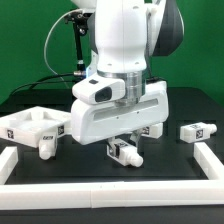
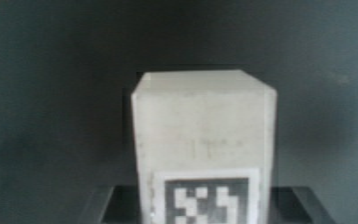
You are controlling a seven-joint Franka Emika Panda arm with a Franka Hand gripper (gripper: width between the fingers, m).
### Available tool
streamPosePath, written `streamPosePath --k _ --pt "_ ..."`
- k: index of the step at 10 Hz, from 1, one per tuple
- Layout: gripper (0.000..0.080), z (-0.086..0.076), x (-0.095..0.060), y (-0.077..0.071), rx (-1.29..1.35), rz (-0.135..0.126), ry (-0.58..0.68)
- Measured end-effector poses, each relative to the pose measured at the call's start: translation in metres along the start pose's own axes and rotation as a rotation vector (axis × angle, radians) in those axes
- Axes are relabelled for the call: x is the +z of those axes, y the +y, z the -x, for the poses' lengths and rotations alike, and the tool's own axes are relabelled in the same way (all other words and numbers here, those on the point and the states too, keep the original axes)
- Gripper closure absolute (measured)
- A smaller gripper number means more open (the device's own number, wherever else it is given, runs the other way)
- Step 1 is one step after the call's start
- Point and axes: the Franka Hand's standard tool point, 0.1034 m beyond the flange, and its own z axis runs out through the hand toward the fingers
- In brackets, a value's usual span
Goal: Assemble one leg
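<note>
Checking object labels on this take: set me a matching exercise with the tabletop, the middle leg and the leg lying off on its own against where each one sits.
Things:
1. tabletop
2. middle leg
3. lone leg

Places:
A. far on the exterior view's right, apart from the rest
B. directly under the gripper
C. on the exterior view's left

Pairs: 1-C, 2-B, 3-A

In the exterior view, a leg (image 1: 124,152) lay in the middle of the table (image 1: 170,165). The tabletop (image 1: 35,124) sat at nine o'clock from it, and a second leg (image 1: 197,131) at three.
</note>
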Motion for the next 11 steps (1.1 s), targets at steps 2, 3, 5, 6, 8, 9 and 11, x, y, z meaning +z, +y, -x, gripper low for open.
streamPosePath --k 2,3,5,6,8,9,11 --pt "0.0517 0.042 -0.028 -0.013 0.049 -0.015 -0.029" --pt "0.0517 0.063 -0.038 -0.02 0.081 -0.016 -0.034" --pt "0.0515 0.07 -0.038 -0.023 0.083 -0.018 -0.037" --pt "0.0515 0.07 -0.037 -0.023 0.083 -0.019 -0.038" --pt "0.0515 0.072 -0.036 -0.024 0.084 -0.02 -0.041" --pt "0.0515 0.083 -0.03 -0.028 0.174 -0.008 -0.014" --pt "0.0515 0.119 -0.003 -0.048 0.339 -0.019 -0.026"
